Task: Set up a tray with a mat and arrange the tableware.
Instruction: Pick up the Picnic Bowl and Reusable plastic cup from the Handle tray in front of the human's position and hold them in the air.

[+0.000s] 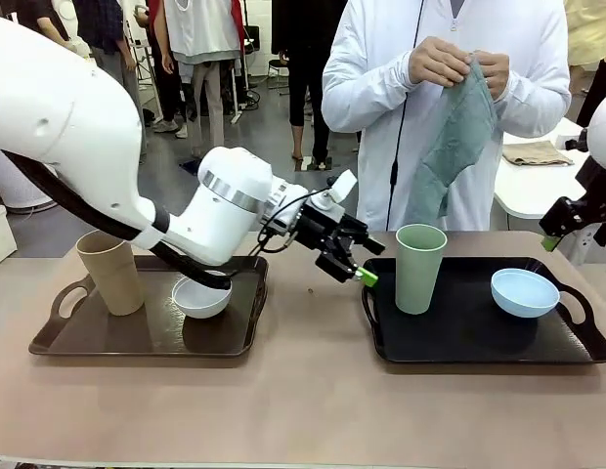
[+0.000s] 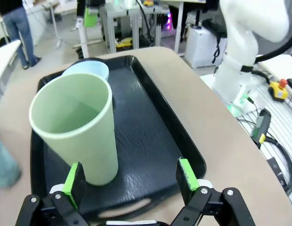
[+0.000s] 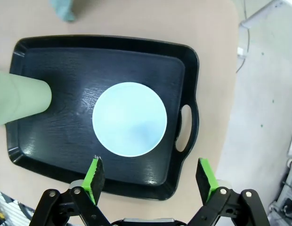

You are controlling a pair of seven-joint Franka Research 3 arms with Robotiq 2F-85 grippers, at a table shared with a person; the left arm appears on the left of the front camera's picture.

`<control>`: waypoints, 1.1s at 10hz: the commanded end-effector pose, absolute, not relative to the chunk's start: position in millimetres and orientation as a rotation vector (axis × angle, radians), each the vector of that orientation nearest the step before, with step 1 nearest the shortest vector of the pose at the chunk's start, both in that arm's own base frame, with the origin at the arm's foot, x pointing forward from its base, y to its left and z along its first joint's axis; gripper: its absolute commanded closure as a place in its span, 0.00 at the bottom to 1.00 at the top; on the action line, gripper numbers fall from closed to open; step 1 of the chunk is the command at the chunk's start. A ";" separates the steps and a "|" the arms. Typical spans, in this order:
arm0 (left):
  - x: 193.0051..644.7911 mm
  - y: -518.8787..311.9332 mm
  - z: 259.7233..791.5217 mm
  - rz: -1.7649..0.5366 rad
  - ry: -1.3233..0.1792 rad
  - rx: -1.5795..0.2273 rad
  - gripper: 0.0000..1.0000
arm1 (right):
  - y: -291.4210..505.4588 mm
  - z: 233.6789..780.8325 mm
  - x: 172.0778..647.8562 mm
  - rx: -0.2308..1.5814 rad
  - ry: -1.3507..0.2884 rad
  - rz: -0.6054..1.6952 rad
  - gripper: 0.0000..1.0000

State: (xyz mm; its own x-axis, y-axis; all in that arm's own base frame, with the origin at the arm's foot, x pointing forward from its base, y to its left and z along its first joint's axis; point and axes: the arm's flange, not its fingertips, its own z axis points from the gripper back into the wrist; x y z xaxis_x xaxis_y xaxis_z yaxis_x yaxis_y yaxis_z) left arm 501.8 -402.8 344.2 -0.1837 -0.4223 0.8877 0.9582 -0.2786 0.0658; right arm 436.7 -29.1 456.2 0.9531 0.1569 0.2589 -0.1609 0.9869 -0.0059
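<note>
Spread wide, the left end effector [image 1: 356, 270] hangs low over the gap between the 2 trays, its 2 green pads [image 2: 74, 181] apart and empty, just beside the left rim of the black tray [image 1: 479, 337]. In its wrist view the pale green tumbler [image 2: 75, 127] stands upright right ahead of the open fingers, at the near-left part of that tray. The light blue bowl [image 1: 525, 291] sits on the same tray, to the right of the tumbler [image 1: 420, 269] and apart from it. The right end effector [image 3: 150, 176] looks straight down on this bowl [image 3: 129, 119], fingers parted and holding nothing; in the front view it is cut by the right edge, so it seems to hover above the tray's right end. On the left of the desk [image 1: 303, 410] lies a brown tray [image 1: 137, 337] with the tan tumbler [image 1: 109, 272] upright at its left and the white bowl [image 1: 202, 296] to its right, partly behind the left arm. At the far side a person in a white coat [image 1: 381, 88] holds a grey-green cloth [image 1: 459, 137] up in both hands [image 1: 440, 61].
</note>
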 end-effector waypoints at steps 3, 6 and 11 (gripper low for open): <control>515.5 -430.8 340.1 -1.613 -0.961 -0.884 0.00 | -31.5 431.5 441.1 0.020 -0.274 0.169 0.00; 517.3 -429.3 345.1 -1.604 -0.912 -0.896 0.00 | -31.2 437.1 442.6 0.015 -0.244 0.156 0.00; 524.1 -429.7 339.4 -1.562 -0.914 -0.864 0.00 | -33.8 423.9 449.4 0.015 -0.238 0.193 0.00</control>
State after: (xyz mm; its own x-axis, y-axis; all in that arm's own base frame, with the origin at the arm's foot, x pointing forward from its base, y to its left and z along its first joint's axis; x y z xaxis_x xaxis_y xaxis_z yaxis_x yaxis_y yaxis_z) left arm 520.4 -429.4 340.9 -0.1745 -0.4182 0.8914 0.9805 -0.1567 0.1185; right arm 443.3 -29.5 433.3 0.9575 0.1669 0.2351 -0.1711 0.9852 -0.0026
